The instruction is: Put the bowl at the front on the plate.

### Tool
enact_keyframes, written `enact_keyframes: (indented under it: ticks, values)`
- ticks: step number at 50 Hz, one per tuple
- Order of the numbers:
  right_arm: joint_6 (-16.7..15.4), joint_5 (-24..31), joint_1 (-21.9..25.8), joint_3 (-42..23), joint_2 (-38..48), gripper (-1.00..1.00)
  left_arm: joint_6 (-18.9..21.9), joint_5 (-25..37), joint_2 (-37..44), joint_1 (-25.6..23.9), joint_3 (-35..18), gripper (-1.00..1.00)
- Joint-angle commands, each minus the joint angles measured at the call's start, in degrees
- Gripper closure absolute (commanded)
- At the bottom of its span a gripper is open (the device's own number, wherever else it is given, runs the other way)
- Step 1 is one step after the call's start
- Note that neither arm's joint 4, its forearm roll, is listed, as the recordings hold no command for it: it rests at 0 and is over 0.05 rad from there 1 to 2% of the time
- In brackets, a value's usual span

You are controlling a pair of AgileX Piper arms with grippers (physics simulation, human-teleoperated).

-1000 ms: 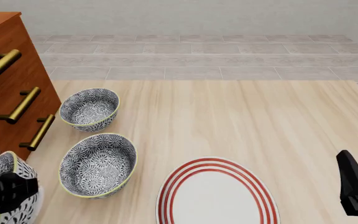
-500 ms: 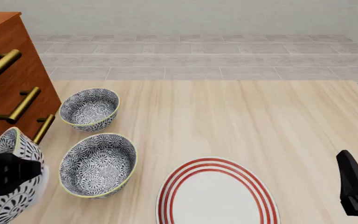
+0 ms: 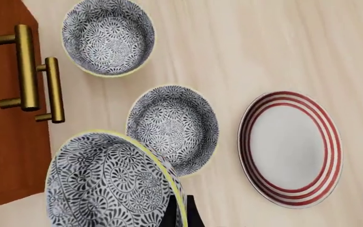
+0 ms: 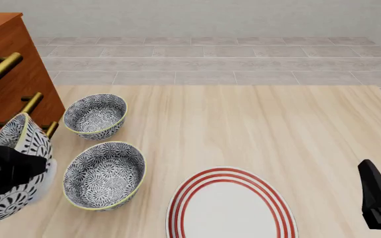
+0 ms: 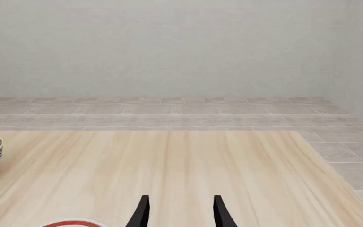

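The left hand (image 4: pixel 8 171) is clamped on the rim of the deep white ceramic bowl with dark floral pattern and yellow-green rim (image 4: pixel 12 173), holding it tilted above the pale wooden surface (image 4: pixel 257 129), beside two matching bowls (image 4: pixel 104 174). Further right lies the large flat red-ringed white plate (image 4: pixel 230 208), bare. The right hand (image 5: pixel 179 213) hangs open at far right.

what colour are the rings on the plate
Red: three concentric rings round the rim of the white plate, clearest in the left wrist view.
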Motion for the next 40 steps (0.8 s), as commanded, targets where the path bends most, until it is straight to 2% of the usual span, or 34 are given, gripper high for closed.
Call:
enact_keyframes:
  ticks: [1, 6, 15, 26, 36, 40]
  values:
    - [0.00, -0.15, -0.01, 0.13, 0.01, -1.00, 5.52, 0.95, 1.83, -3.28, -3.76, 1.00]
    - [0.00, -0.14, 0.00, 0.13, 0.01, -1.00, 5.94, 1.77, 2.93, -5.23, -6.10, 1.00]
    - [0.02, -0.14, 0.00, 0.13, 0.01, -1.00, 5.85, 1.00, 4.55, -8.78, -6.83, 1.00]
    - [0.01, -0.15, -0.01, 0.13, 0.01, -1.00, 9.06, -1.04, 6.22, -12.93, -8.46, 1.00]
    - [0.02, -0.15, 0.00, 0.13, 0.00, -1.00, 8.88, -4.45, 8.77, -17.65, -7.30, 1.00]
    - [0.02, -0.16, -0.01, 0.13, 0.00, -1.00, 10.41, -5.40, 9.56, -18.58, -7.20, 1.00]
